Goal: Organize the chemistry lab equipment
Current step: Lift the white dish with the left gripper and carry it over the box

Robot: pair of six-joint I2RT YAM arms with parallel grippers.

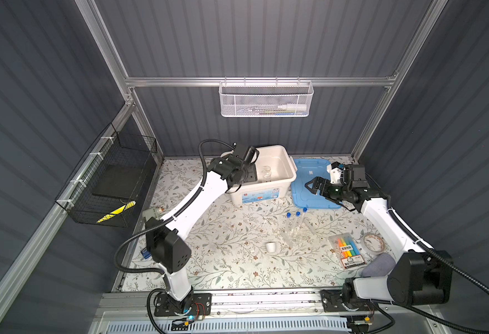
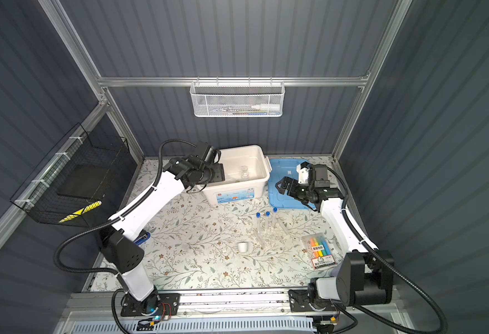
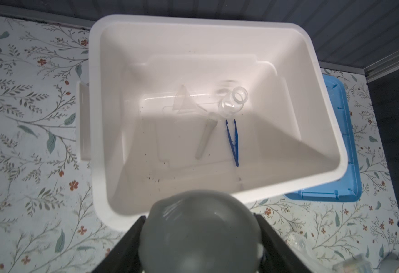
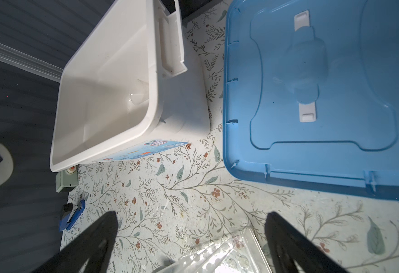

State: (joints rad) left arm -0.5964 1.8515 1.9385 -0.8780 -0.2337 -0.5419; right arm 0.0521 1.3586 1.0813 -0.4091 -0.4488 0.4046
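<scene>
My left gripper (image 3: 201, 238) is shut on the round white mortar bowl (image 3: 201, 227), which looks grey in shadow, above the near rim of the white bin (image 3: 94, 118). In both top views that gripper (image 1: 250, 171) (image 2: 218, 173) hangs over the bin's left side. Inside the bin lie the small glass flask (image 3: 234, 101), the white pestle (image 3: 206, 134) and the blue tweezers (image 3: 232, 141). Three blue-capped test tubes (image 1: 297, 222) (image 2: 266, 221) stand in the clear rack (image 1: 295, 235) (image 4: 219, 255) mid-table. The small white cup (image 1: 271, 246) (image 2: 242, 246) stands in front of them. My right gripper (image 1: 310, 186) (image 4: 191, 219) is open and empty above the blue lid.
The blue lid (image 1: 310, 170) lies right of the bin. A highlighter pack (image 1: 347, 250), a tape roll (image 1: 373, 243) and a grey cloth (image 1: 378, 264) lie at the right. The stapler (image 4: 72, 215) sits at the left edge. A white mesh basket (image 1: 266, 99) and a black wire basket (image 1: 110, 179) hang on the walls.
</scene>
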